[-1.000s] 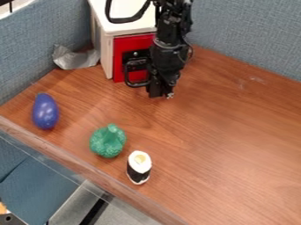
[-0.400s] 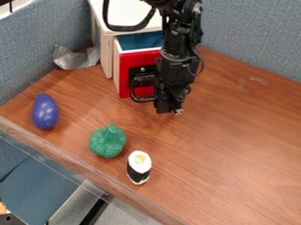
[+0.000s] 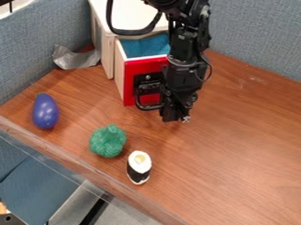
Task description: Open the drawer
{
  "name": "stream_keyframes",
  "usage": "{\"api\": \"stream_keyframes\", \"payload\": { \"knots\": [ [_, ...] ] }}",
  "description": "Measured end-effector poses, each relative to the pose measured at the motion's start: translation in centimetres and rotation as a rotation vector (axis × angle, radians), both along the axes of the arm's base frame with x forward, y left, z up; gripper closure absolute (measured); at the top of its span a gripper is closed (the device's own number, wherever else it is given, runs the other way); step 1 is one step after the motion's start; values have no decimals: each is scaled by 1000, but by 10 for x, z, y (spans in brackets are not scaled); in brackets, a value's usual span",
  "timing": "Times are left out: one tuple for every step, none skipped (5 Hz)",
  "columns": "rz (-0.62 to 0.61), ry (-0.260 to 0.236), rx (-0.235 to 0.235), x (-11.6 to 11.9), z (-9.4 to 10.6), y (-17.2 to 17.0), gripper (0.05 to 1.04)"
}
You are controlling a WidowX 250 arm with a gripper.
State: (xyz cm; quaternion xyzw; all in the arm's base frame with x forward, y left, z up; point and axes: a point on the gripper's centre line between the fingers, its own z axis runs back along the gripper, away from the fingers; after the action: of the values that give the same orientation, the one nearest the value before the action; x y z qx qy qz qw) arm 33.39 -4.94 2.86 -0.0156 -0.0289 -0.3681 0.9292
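The black gripper point(image 3: 176, 117) hangs low over the table at the front right of the drawer, right against the black handle point(image 3: 140, 99). It covers the handle's right part, and how its two fingers stand cannot be made out. The drawer point(image 3: 136, 72) has a red front and stands pulled out of the white cabinet point(image 3: 107, 51), with its blue inside point(image 3: 145, 45) showing behind the front's top edge.
A purple eggplant point(image 3: 45, 111) lies at the left, a green broccoli-like toy point(image 3: 108, 141) near the front edge, and a sushi roll point(image 3: 139, 167) to its right. A crumpled grey piece point(image 3: 76, 57) lies left of the cabinet. Blue-grey partition walls point(image 3: 258, 35) enclose the back.
The gripper has moved toward the camera and a little right. Along with it the drawer has come out of the cabinet, from shut to well out. The toys have stayed put.
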Motion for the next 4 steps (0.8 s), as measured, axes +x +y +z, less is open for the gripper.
{"api": "stream_keyframes", "payload": {
  "knots": [
    [3, -9, -14, -3, 2, -4, 947],
    [2, 7, -29, -7, 1, -10, 947],
    [9, 14, -44, -8, 1, -16, 947],
    [39, 21, -49, -9, 2, -24, 947]
  ]
}}
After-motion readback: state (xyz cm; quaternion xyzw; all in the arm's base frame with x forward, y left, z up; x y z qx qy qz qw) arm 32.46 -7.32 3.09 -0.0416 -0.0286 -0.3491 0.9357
